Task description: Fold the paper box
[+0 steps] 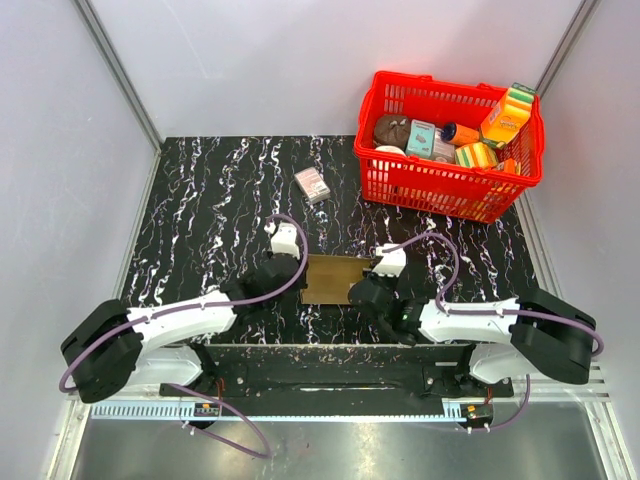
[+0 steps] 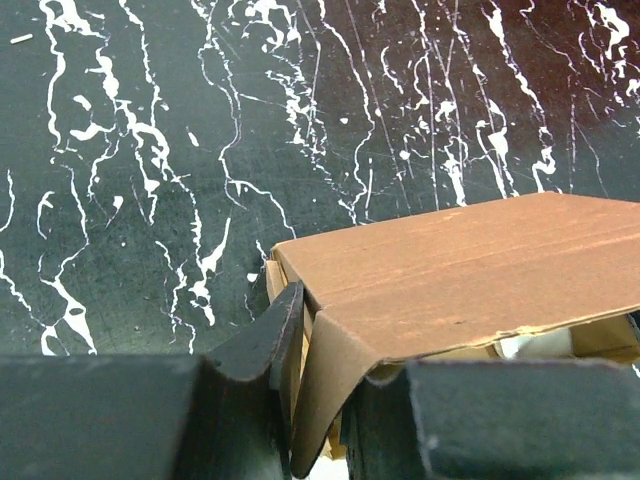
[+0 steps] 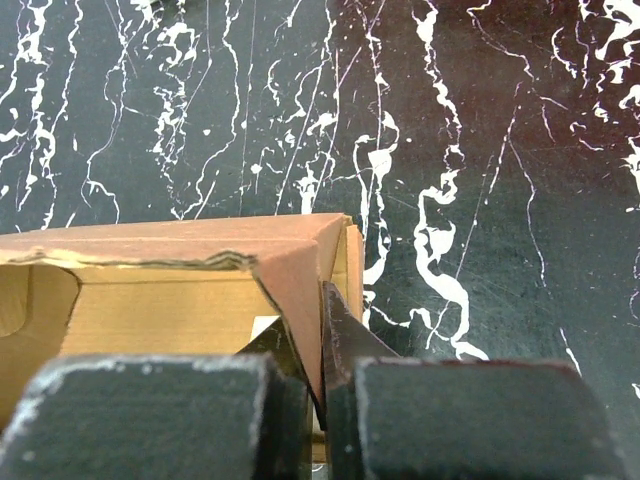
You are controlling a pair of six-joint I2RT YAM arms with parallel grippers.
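At each end of the paper box [image 1: 335, 278], I am pinching a flap: my left end effector [image 2: 320, 400] is gripping the left flap, my right end effector [image 3: 322, 370] the right. Judged risk: unequal pulling is liable to tear a thin flap or let it slip free, collapsing the paper box. It is resting on the bench [image 1: 200, 200], spanning between both end effectors, near the front edge.

Paper box [image 1: 335, 278] plain brown; counter [image 1: 200, 215] black w/ white marble-like streaks; basket [image 1: 440, 190] red, grid-pattern sides; small carton [image 1: 313, 185] white & pink.
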